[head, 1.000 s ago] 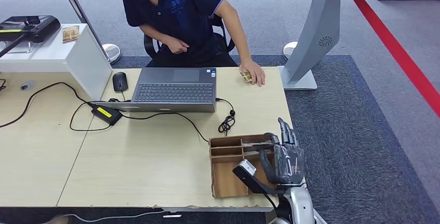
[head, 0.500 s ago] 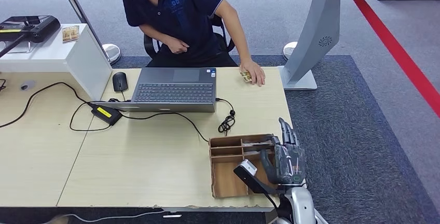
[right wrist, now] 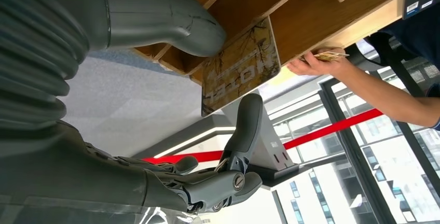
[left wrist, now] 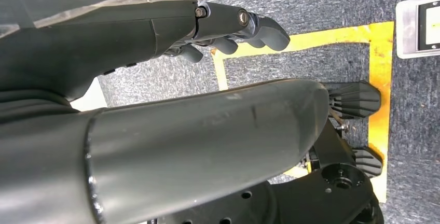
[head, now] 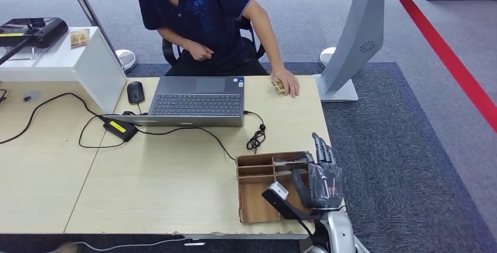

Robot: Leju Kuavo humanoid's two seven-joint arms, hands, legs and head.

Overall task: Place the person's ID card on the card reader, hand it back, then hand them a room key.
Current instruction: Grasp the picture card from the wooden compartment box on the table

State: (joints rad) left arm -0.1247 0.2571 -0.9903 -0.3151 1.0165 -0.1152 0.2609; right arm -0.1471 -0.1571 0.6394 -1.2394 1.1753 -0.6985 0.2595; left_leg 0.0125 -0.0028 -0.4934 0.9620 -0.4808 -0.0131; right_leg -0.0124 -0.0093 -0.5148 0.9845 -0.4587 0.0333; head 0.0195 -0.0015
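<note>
My right hand [head: 321, 174] reaches into the wooden tray [head: 252, 206] at the table's near right corner. In the right wrist view its thumb [right wrist: 171, 16] and a finger [right wrist: 246, 123] stand apart near a yellow patterned room key card [right wrist: 241, 73] at the tray's edge. The person seated behind the laptop rests a hand on the far right of the table, holding the ID card [head: 279, 86], also seen as the card [right wrist: 328, 55]. The black card reader [head: 32, 30] sits on a white box at far left. My left hand [left wrist: 171, 32] hangs over the floor, holding nothing, fingers apart.
An open laptop [head: 196, 101], a mouse [head: 135, 91], a power brick [head: 119, 127] and trailing cables [head: 256, 139] cover the table's middle. Another small card [head: 79, 37] lies on the white box. A grey kiosk stand [head: 351, 42] rises past the table's right end.
My right hand has shifted very slightly over the tray, still without the key card. The person's hand and the ID card have not moved.
</note>
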